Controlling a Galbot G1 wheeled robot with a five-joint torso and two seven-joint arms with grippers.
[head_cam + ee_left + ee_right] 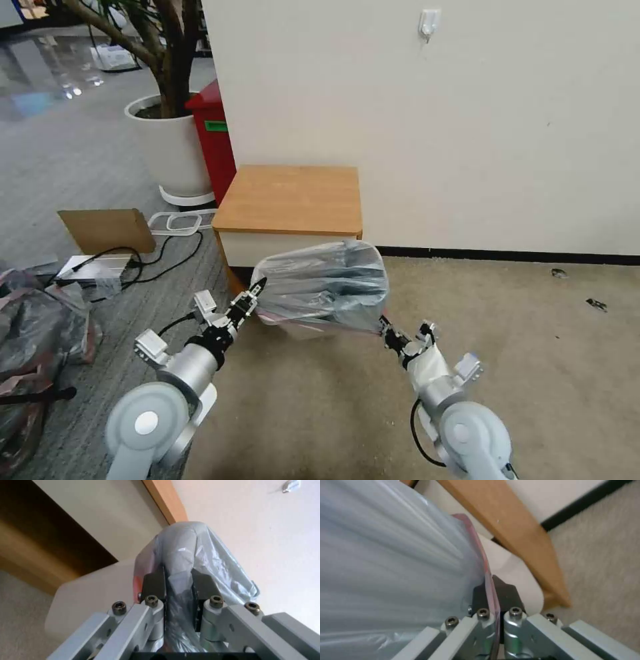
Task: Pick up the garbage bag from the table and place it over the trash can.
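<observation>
Below the worktop [290, 199], from the head view, we are stretching the garbage bag [327, 283] between the left gripper [256, 291] and the right gripper [387, 331], above the trash can [293, 328]. Left wrist view: our jaws are pinching the trash can's bag-covered rim. Right wrist view: jaws are clamping the pinkish edge [491, 597]. We judge the fitting step underway; opening the right gripper comes next, though the rim seems mostly hidden.

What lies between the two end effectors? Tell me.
The garbage bag, stretched between left end effector and right end effector, above the trash can, in the head view.
</observation>
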